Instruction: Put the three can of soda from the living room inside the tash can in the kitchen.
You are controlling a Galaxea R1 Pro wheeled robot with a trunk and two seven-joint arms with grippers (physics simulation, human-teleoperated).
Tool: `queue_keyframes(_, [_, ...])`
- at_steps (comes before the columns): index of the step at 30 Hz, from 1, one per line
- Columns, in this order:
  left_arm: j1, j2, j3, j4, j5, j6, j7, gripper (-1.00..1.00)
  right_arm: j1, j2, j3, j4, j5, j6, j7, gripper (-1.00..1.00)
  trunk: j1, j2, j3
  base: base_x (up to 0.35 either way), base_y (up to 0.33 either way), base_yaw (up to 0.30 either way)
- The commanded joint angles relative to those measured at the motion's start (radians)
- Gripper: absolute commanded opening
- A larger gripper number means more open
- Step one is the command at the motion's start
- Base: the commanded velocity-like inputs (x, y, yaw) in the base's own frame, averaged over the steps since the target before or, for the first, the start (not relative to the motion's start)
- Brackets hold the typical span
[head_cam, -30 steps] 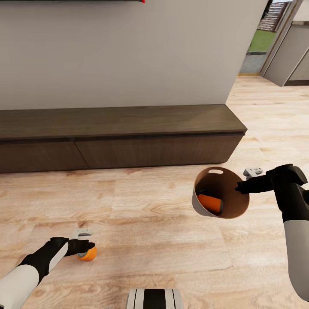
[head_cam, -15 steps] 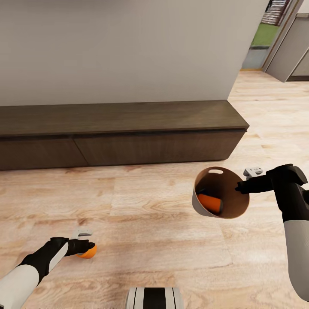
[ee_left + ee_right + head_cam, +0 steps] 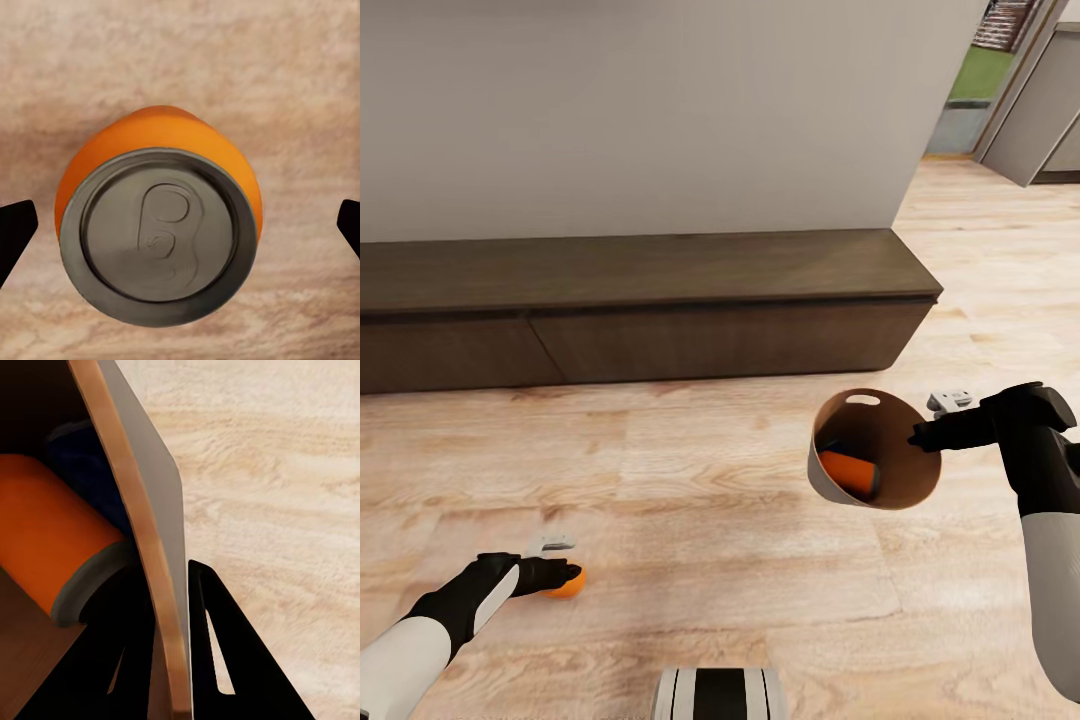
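Pale wood floor (image 3: 710, 500) ran to a long dark cabinet (image 3: 640, 300) at twelve o'clock. The left gripper (image 3: 565, 572), fingers spread, straddled an orange can (image 3: 567, 584) standing on the floor at seven o'clock. The right gripper (image 3: 916, 437) pinched the bin (image 3: 875, 450) rim at three o'clock, an orange can (image 3: 848, 474) and a dark blue can (image 3: 86, 469) inside.

Home: low cabinet (image 3: 640, 300), wood floor (image 3: 710, 520)

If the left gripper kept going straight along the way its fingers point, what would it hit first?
Most likely the orange soda can: in the left wrist view its silvery top sits centred between the spread fingertips of the left gripper, with the wooden floor behind it. How far off the can is remains unclear.
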Motion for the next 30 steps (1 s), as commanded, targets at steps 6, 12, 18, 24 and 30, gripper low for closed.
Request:
queue_keyframes(6, [0.0,0.0,0.0,0.0,0.0,0.0,0.0,1.0,0.0,0.0,0.0,-0.001,-0.013,0.01,0.006,-1.0,0.001,-0.001,-0.012,0.0,0.0,0.0])
queue_keyframes(12, [0.0,0.0,0.001,0.0,0.0,0.0,0.0,1.0,0.001,0.0,0.001,-0.001,-0.014,0.01,0.006,-1.0,0.002,-0.002,-0.023,0.0,0.0,0.0])
queue_keyframes(18, [0.0,0.0,0.002,0.0,0.001,-0.001,-0.001,1.0,0.001,0.0,0.007,0.0,-0.014,0.01,0.006,-1.0,0.002,-0.002,-0.023,0.0,0.0,0.0])
queue_keyframes(24, [0.0,0.0,0.0,-0.002,0.002,-0.002,0.0,-1.0,0.001,0.0,0.014,-0.001,-0.014,0.01,0.006,-1.0,0.002,-0.002,-0.023,0.0,0.0,0.0])
queue_keyframes(30, [0.0,0.0,0.0,-0.001,0.001,-0.001,0.001,-1.0,0.001,0.0,0.014,-0.001,-0.014,0.01,0.006,-1.0,0.001,-0.001,-0.012,0.0,0.0,0.0])
